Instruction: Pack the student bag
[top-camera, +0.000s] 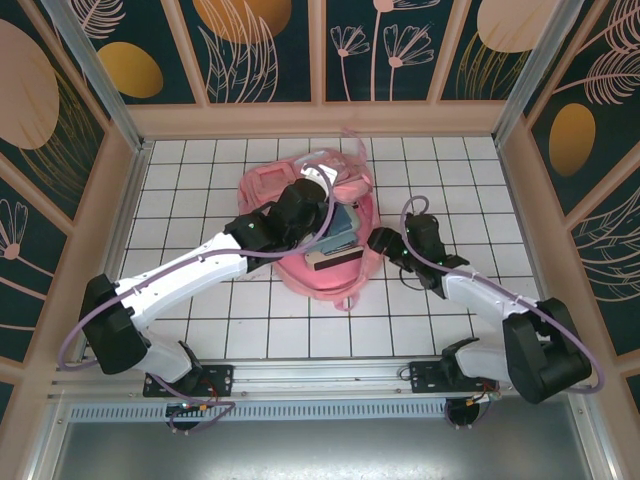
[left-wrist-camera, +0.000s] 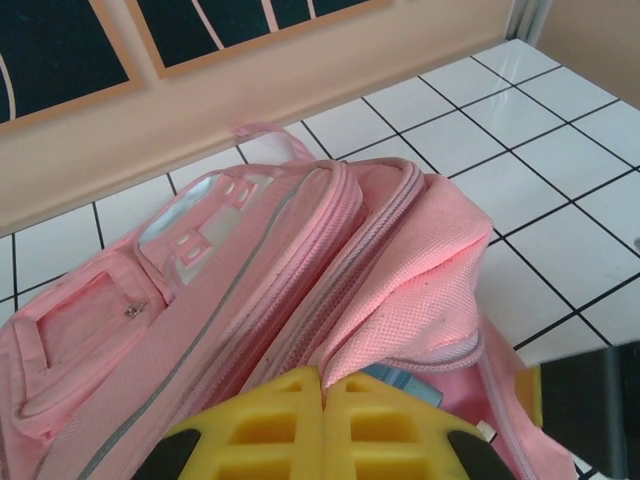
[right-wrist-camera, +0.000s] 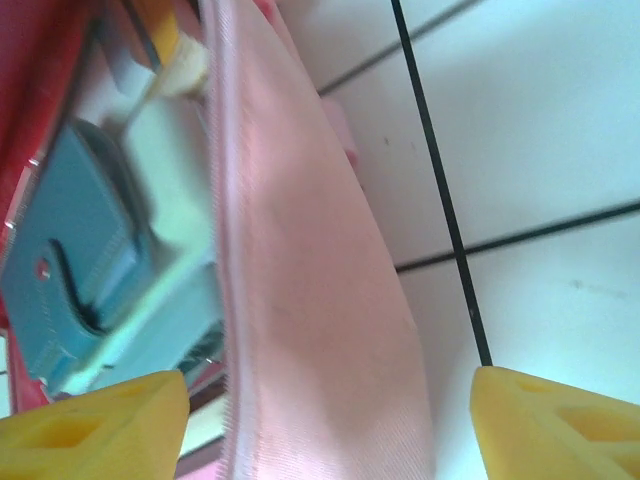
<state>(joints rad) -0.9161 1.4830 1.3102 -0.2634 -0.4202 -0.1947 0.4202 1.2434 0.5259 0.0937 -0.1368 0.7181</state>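
Pink student bag (left-wrist-camera: 420, 260) open, teal case (right-wrist-camera: 80, 240) inside; left end effector (left-wrist-camera: 322, 400) together, right end effector (right-wrist-camera: 325, 425) apart.

White tiled tabletop (top-camera: 300, 330) ringed by dark floral wall panels (top-camera: 280, 70).

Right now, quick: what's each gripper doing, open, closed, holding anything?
Left gripper: fingers shut, right at the student bag; a bit of its fabric held.
Right gripper: open, fingers either side of the bag's edge, not clamped on it.
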